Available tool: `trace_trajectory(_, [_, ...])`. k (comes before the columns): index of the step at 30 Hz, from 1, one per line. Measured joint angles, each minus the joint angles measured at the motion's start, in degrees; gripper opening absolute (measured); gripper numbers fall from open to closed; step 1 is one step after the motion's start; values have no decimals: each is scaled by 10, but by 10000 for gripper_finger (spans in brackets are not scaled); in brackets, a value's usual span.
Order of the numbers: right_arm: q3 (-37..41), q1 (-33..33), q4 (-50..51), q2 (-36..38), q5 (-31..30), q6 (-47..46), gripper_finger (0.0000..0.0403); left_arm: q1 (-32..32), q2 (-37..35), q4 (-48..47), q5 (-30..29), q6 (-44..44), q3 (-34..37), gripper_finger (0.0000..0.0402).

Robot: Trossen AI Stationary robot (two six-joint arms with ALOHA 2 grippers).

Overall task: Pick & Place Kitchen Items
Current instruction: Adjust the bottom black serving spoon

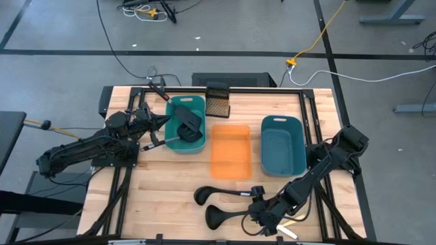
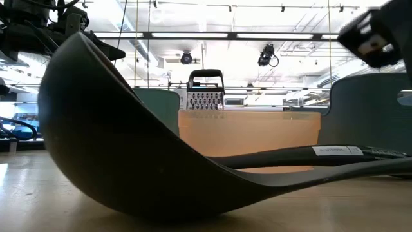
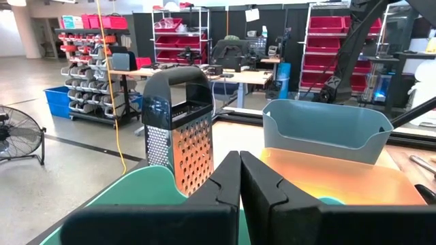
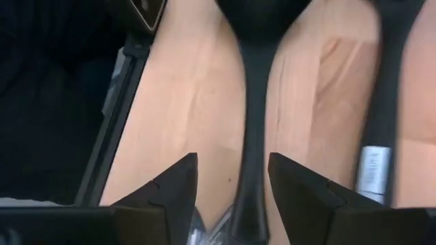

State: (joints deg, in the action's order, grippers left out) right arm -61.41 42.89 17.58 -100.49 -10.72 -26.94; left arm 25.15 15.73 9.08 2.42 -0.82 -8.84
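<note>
Our right tool (image 4: 231, 180) is open over the handle of the near ladle (image 1: 228, 216) lying on the tabletop (image 1: 170, 177), and we might pinch crooked and push it away

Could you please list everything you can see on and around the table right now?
Ladles: two, black, side by side on the near middle of the table.
Spatulas: two, black heads, in the teal tray.
Teal tray: one, far left.
Orange tray: one, centre.
Blue tray: one, right of centre.
Grater: one, dark and metal, at the far edge.
Pale cutlery pieces: two, near edge.
Left gripper: jaws shut, beside the teal tray.
Right gripper: jaws open astride a ladle handle.
</note>
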Motion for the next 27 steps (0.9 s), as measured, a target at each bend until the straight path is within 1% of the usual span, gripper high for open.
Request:
trace_trajectory(3, [0,0,0,-16,10,-11,188,0,0,0,0,0,0,7])
trace_trajectory(5, [0,0,0,-20,2,-15,188,0,0,0,0,0,0,7])
trace_trajectory(16, [0,0,19,-24,-2,-41,188,0,0,0,0,0,0,7])
trace_trajectory(21, [0,-4,6,-51,5,-46,188,0,0,0,0,0,0,7])
trace_trajectory(27, [0,-17,13,-70,6,-54,187,0,0,-1,0,0,0,7])
